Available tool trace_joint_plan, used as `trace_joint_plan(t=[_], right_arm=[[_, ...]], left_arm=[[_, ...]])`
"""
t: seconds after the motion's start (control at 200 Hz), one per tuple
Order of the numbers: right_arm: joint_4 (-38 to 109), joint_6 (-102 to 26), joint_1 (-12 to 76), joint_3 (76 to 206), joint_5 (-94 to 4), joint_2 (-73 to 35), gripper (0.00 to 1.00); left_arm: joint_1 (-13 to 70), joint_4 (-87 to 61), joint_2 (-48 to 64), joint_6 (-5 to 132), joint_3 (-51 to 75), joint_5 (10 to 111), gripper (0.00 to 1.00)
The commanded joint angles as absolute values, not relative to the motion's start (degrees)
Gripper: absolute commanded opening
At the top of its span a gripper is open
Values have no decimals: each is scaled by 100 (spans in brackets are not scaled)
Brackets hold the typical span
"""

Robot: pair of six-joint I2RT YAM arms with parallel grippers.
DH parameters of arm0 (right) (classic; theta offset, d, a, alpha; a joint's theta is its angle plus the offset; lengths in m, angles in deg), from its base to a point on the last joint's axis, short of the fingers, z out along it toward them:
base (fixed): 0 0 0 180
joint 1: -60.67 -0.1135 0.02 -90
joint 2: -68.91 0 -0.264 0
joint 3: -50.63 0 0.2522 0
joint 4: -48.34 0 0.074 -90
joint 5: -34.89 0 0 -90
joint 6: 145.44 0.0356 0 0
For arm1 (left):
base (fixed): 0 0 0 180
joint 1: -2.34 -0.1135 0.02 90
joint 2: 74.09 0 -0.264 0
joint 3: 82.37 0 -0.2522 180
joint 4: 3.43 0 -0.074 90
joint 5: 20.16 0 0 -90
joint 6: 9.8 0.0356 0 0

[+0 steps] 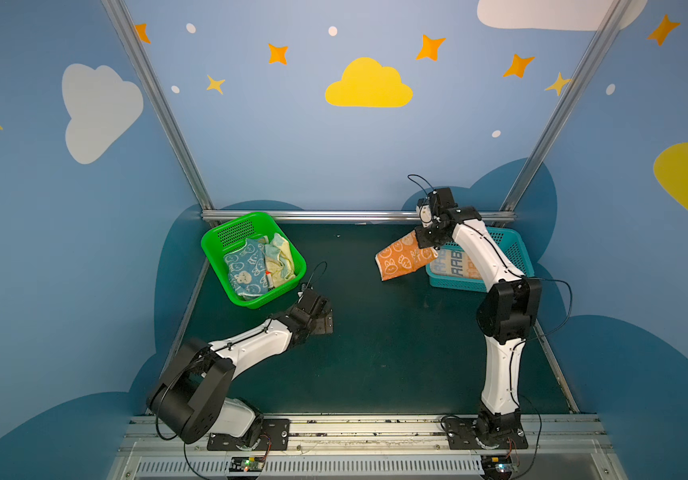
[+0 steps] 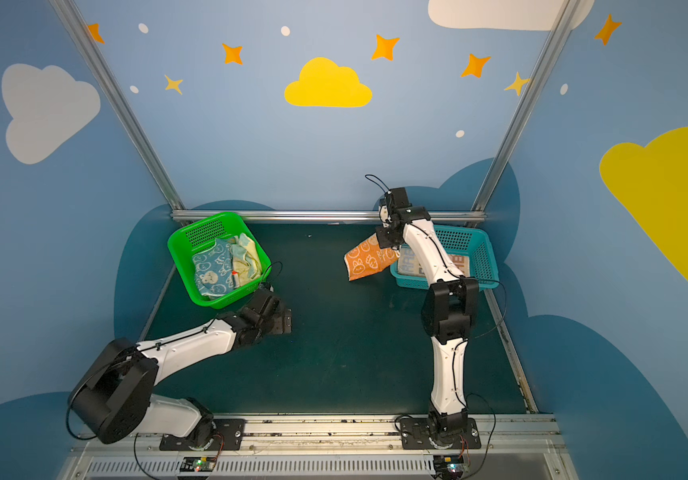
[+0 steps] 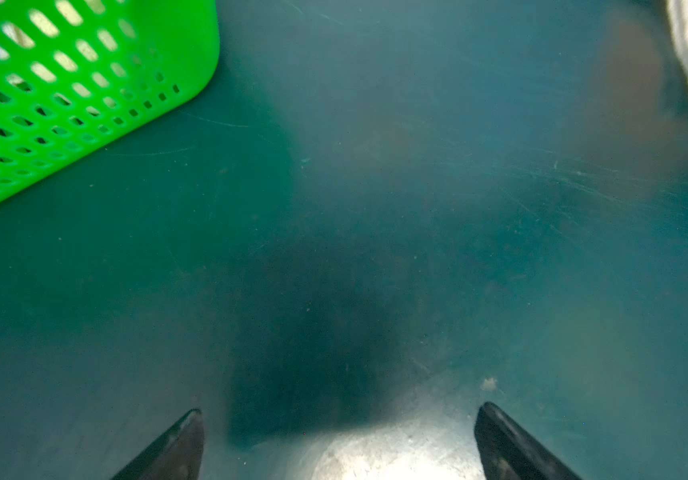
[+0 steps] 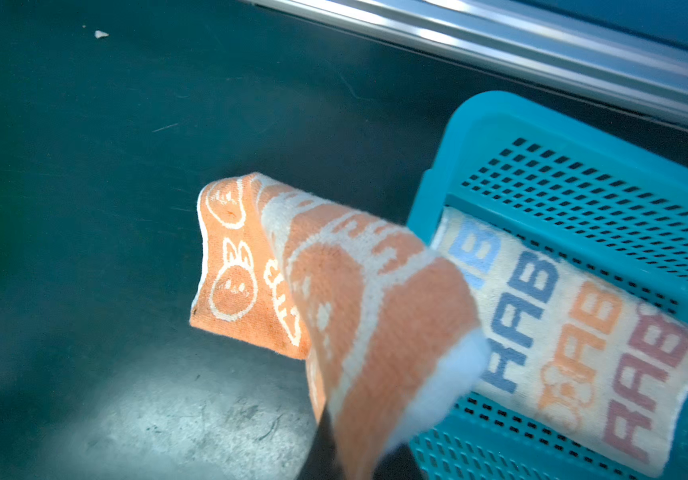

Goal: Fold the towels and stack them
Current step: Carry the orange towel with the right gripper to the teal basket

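Holding orange towel (image 1: 400,259) by teal basket (image 4: 500,108) in clamped right fingers (image 1: 426,243), left fingers (image 1: 328,325) spread; imo lifting higher first, then lowering flat.

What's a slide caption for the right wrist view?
Right gripper holds an orange terry towel by the teal perforated plastic basket, where a pale RABBIT-lettered towel lies flat.

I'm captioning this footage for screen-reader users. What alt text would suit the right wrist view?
A folded orange towel with white rabbits hangs clamped in the right end effector, above a dark green table. Beside it a teal basket holds a folded pale towel lettered RAB; a metal rail runs beyond.
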State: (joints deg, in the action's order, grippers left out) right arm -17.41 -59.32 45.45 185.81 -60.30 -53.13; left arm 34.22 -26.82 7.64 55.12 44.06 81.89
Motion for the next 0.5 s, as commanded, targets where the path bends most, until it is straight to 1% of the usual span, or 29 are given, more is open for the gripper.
trace_joint_plan(t=[0.0, 0.085, 0.16, 0.496], right_arm=[[-1891, -6164, 4749, 18744, -6360, -5411, 0], [-1808, -6271, 4914, 18730, -6690, -5390, 0], [-1731, -6338, 5087, 18696, -6792, -5380, 0], [-966, -6555, 5855, 18036, -6504, -5372, 0]], left_arm=[[3401, -2835, 704, 5540, 4331, 8184, 100], [3400, -2853, 693, 5523, 4332, 8170, 99], [3404, -2887, 664, 5516, 4331, 8179, 99], [3407, -2519, -43, 5426, 4682, 8069, 100]])
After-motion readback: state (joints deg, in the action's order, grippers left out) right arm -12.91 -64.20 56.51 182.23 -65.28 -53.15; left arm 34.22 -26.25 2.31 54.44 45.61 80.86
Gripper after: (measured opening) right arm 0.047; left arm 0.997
